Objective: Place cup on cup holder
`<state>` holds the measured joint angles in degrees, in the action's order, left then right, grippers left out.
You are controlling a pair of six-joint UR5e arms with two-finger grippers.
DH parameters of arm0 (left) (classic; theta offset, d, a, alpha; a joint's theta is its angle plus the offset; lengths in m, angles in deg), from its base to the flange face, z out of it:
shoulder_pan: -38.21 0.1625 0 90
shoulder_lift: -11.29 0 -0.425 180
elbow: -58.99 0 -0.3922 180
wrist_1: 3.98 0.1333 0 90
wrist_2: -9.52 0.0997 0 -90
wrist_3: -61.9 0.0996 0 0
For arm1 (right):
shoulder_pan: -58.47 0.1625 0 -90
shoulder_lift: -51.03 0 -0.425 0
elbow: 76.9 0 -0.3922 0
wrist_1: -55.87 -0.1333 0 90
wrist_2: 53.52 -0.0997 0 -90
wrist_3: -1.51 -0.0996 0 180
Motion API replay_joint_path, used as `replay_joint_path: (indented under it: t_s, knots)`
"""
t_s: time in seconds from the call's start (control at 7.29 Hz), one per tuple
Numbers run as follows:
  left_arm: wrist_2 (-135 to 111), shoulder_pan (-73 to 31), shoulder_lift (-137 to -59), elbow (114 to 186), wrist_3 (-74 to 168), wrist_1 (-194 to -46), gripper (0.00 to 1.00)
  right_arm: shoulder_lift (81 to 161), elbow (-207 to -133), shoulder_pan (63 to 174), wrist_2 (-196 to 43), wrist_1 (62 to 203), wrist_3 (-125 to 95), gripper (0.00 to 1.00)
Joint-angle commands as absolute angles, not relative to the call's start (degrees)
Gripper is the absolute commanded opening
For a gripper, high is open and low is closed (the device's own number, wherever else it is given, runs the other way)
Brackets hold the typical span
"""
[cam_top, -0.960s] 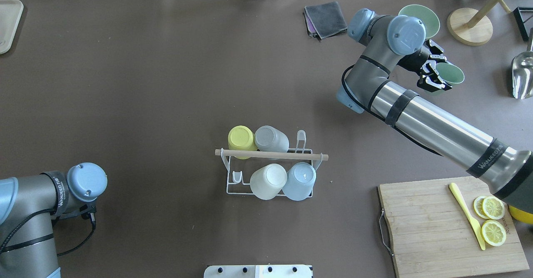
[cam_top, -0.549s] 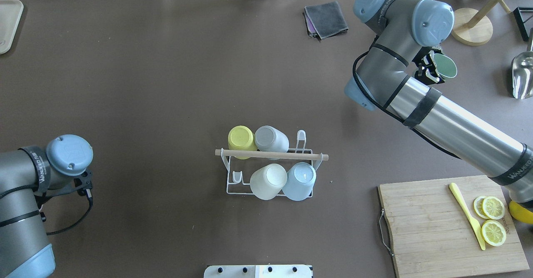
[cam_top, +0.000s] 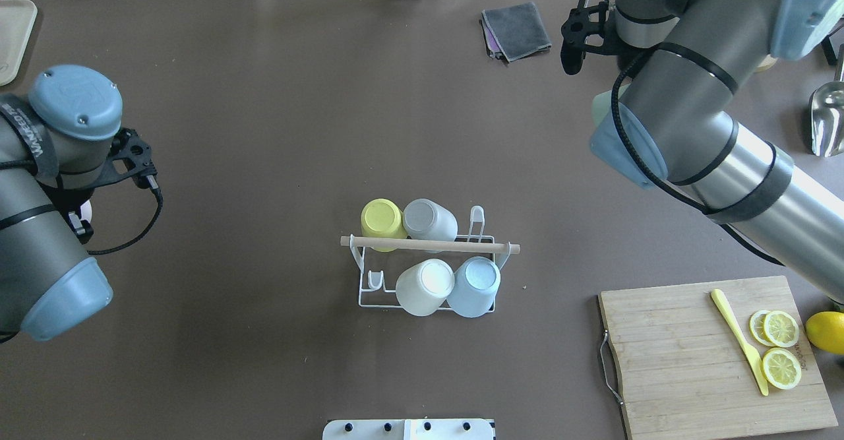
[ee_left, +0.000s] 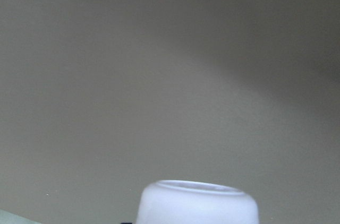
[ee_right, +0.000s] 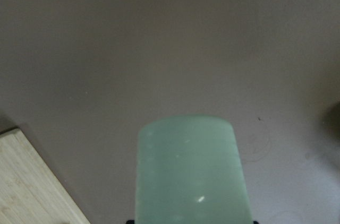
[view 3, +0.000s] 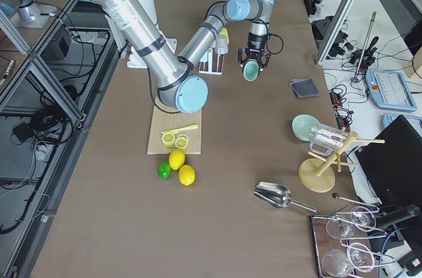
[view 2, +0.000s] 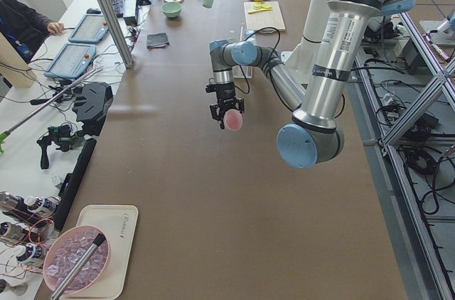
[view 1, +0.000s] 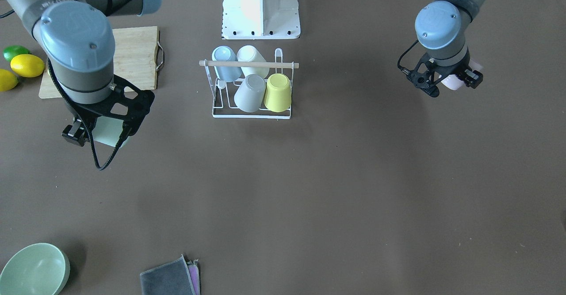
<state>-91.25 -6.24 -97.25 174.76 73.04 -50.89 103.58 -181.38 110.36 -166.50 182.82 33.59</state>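
Note:
The white wire cup holder (cam_top: 369, 295) with its wooden rod (view 1: 249, 64) stands mid-table and carries several upturned cups: yellow, grey, cream and blue. My right gripper (view 1: 106, 129) is shut on a pale green cup (ee_right: 188, 171) and holds it in the air to the holder's right, beyond the cutting board; the cup also shows in the exterior right view (view 3: 250, 72). My left gripper (view 2: 227, 111) is shut on a pale pink cup (view 2: 233, 119), held above bare table far left of the holder. That cup shows in the left wrist view (ee_left: 196, 203).
A wooden cutting board (cam_top: 679, 361) with lemon slices and a yellow knife lies at the near right. A grey cloth (cam_top: 517, 30), a green bowl (view 1: 33, 268), a metal scoop (cam_top: 827, 120) and a wooden stand are at the far right. Lemons and a lime (view 1: 26, 65) lie beside the board.
My right arm has lifted the green cup and swung it left, away from the bowl. My left arm has risen and moved forward over the table with the pink cup.

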Motion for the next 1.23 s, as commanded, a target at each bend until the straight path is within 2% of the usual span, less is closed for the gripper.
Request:
replay_joint_path:
  t_s: [0.0, 0.69, 1.1]
  knots:
    - [-91.1, -10.9, -102.6, 174.9, 73.0, -51.1, 0.60, 113.3, -185.2, 110.9, -179.2, 162.4, 24.8, 0.39]
    - [-91.8, -17.2, -102.1, 178.5, 70.4, -62.6, 0.59, 115.9, -184.2, 111.4, -187.2, 129.3, -0.4, 0.35]
    - [-97.0, -17.2, -98.6, 177.8, 68.1, -76.6, 0.58, 118.3, -177.5, 111.4, -187.4, 103.7, -13.3, 0.35]
